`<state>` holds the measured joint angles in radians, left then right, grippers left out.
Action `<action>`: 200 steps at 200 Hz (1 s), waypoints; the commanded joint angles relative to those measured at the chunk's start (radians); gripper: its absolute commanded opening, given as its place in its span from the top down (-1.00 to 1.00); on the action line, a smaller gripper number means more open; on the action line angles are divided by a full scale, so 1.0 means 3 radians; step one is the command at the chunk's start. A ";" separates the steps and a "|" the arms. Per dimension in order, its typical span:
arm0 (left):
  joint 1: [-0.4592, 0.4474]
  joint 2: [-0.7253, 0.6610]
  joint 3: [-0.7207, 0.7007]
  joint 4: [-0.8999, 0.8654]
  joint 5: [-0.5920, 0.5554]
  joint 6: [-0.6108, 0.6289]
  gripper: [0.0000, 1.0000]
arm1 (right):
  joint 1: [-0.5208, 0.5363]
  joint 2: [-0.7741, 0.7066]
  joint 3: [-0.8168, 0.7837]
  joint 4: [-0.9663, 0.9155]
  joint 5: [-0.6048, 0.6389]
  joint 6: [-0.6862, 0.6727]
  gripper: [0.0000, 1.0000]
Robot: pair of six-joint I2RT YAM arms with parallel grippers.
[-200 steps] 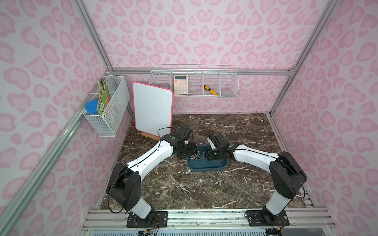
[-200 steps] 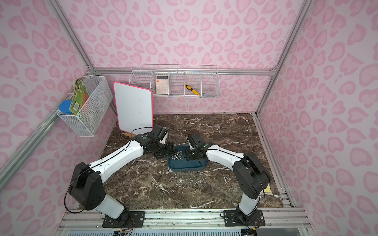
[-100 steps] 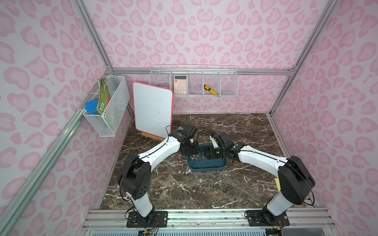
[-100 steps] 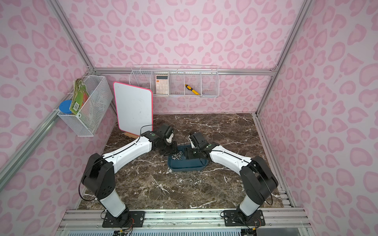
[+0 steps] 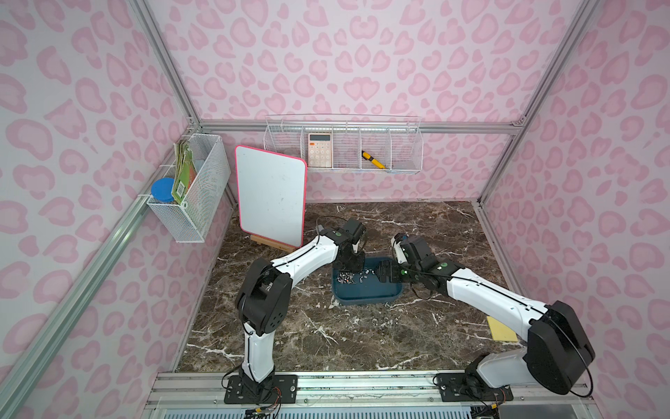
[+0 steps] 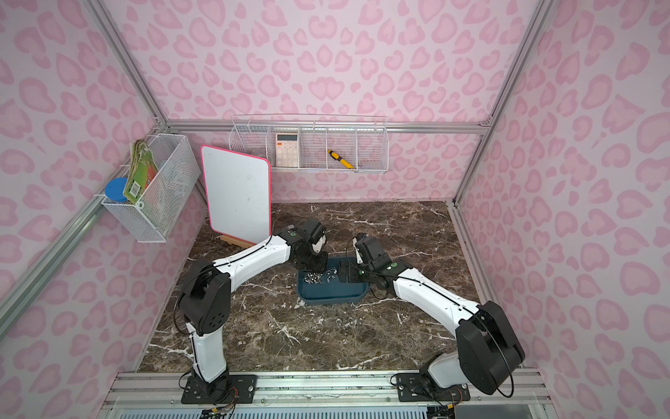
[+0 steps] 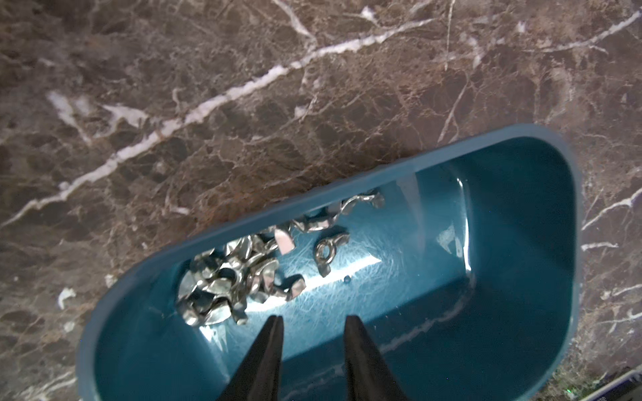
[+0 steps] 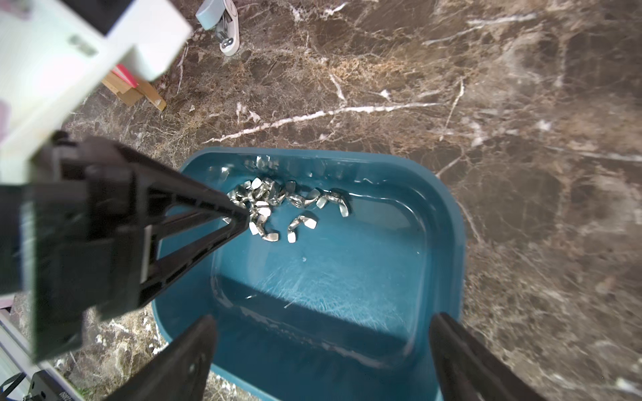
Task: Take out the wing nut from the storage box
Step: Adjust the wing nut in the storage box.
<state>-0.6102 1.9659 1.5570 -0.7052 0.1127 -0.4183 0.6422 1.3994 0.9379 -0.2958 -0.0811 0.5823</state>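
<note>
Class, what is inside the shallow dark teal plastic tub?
Shiny metal wing nuts heaped in one tub corner, one apart; the left hand reaches in. Anything under the heap is covered.

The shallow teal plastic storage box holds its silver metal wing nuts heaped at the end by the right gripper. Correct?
No: the shallow teal plastic storage box holds its silver metal wing nuts heaped at the end by the left gripper, as the right wrist view shows.

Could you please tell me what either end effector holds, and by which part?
Nothing: left end effector and right end effector both stand empty over the storage box.
</note>
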 commanded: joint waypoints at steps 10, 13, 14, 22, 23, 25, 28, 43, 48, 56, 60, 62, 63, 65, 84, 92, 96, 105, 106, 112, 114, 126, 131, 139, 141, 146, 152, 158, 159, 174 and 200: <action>-0.0051 0.0120 0.0128 -0.0112 -0.0023 0.0057 0.33 | -0.0027 -0.0140 -0.0099 -0.0049 0.0091 0.0088 -0.94; -0.0052 0.0135 0.0139 -0.0116 -0.0023 0.0059 0.33 | -0.0029 -0.0152 -0.0110 -0.0052 0.0091 0.0093 -0.94; -0.0052 0.0138 0.0141 -0.0115 -0.0023 0.0062 0.33 | -0.0031 -0.0156 -0.0112 -0.0054 0.0091 0.0094 -0.94; -0.0054 0.0173 0.0169 -0.0119 -0.0023 0.0078 0.33 | -0.0035 -0.0187 -0.0133 -0.0052 0.0091 0.0104 -0.94; -0.0056 0.0177 0.0171 -0.0119 -0.0023 0.0079 0.33 | -0.0032 -0.0189 -0.0137 -0.0052 0.0091 0.0104 -0.94; -0.0060 0.0186 0.0176 -0.0122 -0.0023 0.0086 0.33 | -0.0033 -0.0198 -0.0141 -0.0051 0.0091 0.0108 -0.94; -0.0060 0.0196 0.0181 -0.0120 -0.0023 0.0100 0.33 | -0.0035 -0.0207 -0.0147 -0.0056 0.0091 0.0109 -0.94; -0.0058 0.0252 0.0213 -0.0109 -0.0028 0.0182 0.33 | -0.0036 -0.0246 -0.0173 -0.0065 0.0101 0.0124 -0.94; -0.0058 0.0274 0.0227 -0.0107 -0.0025 0.0217 0.33 | -0.0035 -0.0259 -0.0180 -0.0072 0.0106 0.0125 -0.94; -0.0063 0.0310 0.0257 -0.0112 -0.0023 0.0269 0.33 | -0.0035 -0.0279 -0.0192 -0.0077 0.0107 0.0130 -0.94; -0.0063 0.0329 0.0273 -0.0114 -0.0028 0.0285 0.33 | -0.0034 -0.0286 -0.0199 -0.0079 0.0111 0.0130 -0.94; -0.0063 0.0337 0.0280 -0.0114 -0.0035 0.0291 0.33 | -0.0038 -0.0290 -0.0198 -0.0082 0.0112 0.0134 -0.94; -0.0065 0.0341 0.0283 -0.0114 -0.0036 0.0296 0.33 | -0.0036 -0.0291 -0.0197 -0.0085 0.0112 0.0134 -0.94; -0.0063 0.0350 0.0289 -0.0118 -0.0042 0.0299 0.33 | -0.0042 -0.0293 -0.0199 -0.0084 0.0112 0.0135 -0.94; -0.0067 0.0414 0.0349 -0.0134 -0.0089 0.0340 0.33 | -0.0044 -0.0326 -0.0221 -0.0102 0.0122 0.0145 -0.94; -0.0065 0.0442 0.0364 -0.0132 -0.0095 0.0358 0.33 | -0.0044 -0.0329 -0.0232 -0.0102 0.0117 0.0150 -0.94; -0.0065 0.0455 0.0374 -0.0137 -0.0095 0.0365 0.33 | -0.0044 -0.0333 -0.0241 -0.0103 0.0119 0.0154 -0.94; -0.0067 0.0480 0.0393 -0.0138 -0.0100 0.0376 0.33 | -0.0044 -0.0339 -0.0249 -0.0103 0.0117 0.0164 -0.94; -0.0068 0.0487 0.0396 -0.0136 -0.0100 0.0377 0.33 | -0.0044 -0.0339 -0.0251 -0.0103 0.0117 0.0164 -0.94; -0.0067 0.0505 0.0412 -0.0137 -0.0100 0.0381 0.33 | -0.0044 -0.0344 -0.0261 -0.0100 0.0112 0.0169 -0.94; -0.0068 0.0511 0.0418 -0.0135 -0.0098 0.0382 0.33 | -0.0044 -0.0344 -0.0266 -0.0097 0.0112 0.0167 -0.94; -0.0073 0.0537 0.0435 -0.0119 -0.0082 0.0396 0.33 | -0.0044 -0.0344 -0.0281 -0.0093 0.0104 0.0180 -0.94; -0.0078 0.0551 0.0444 -0.0119 -0.0079 0.0397 0.33 | -0.0044 -0.0341 -0.0283 -0.0089 0.0098 0.0183 -0.94; -0.0090 0.0573 0.0463 -0.0119 -0.0075 0.0402 0.33 | -0.0044 -0.0336 -0.0288 -0.0089 0.0097 0.0185 -0.94; -0.0089 0.0581 0.0469 -0.0119 -0.0072 0.0402 0.33 | -0.0044 -0.0335 -0.0284 -0.0090 0.0096 0.0186 -0.94; -0.0098 0.0596 0.0470 -0.0120 -0.0069 0.0402 0.33 | -0.0044 -0.0334 -0.0290 -0.0092 0.0096 0.0183 -0.95; -0.0103 0.0610 0.0471 -0.0119 -0.0060 0.0402 0.33 | -0.0044 -0.0330 -0.0292 -0.0087 0.0092 0.0184 -0.94; -0.0113 0.0623 0.0478 -0.0119 -0.0052 0.0402 0.33 | -0.0044 -0.0330 -0.0289 -0.0086 0.0091 0.0186 -0.94; -0.0116 0.0627 0.0479 -0.0119 -0.0050 0.0402 0.33 | -0.0044 -0.0329 -0.0289 -0.0087 0.0091 0.0186 -0.94; -0.0148 0.0642 0.0471 -0.0119 -0.0041 0.0395 0.33 | -0.0044 -0.0325 -0.0293 -0.0085 0.0091 0.0186 -0.94; -0.0213 0.0637 0.0418 -0.0096 0.0004 0.0364 0.37 | -0.0042 -0.0309 -0.0301 -0.0077 0.0080 0.0184 -0.94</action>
<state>-0.6598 2.1567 1.6909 -0.7311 0.0978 -0.3111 0.6285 1.3018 0.8509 -0.3256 -0.0570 0.6315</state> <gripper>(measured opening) 0.334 0.973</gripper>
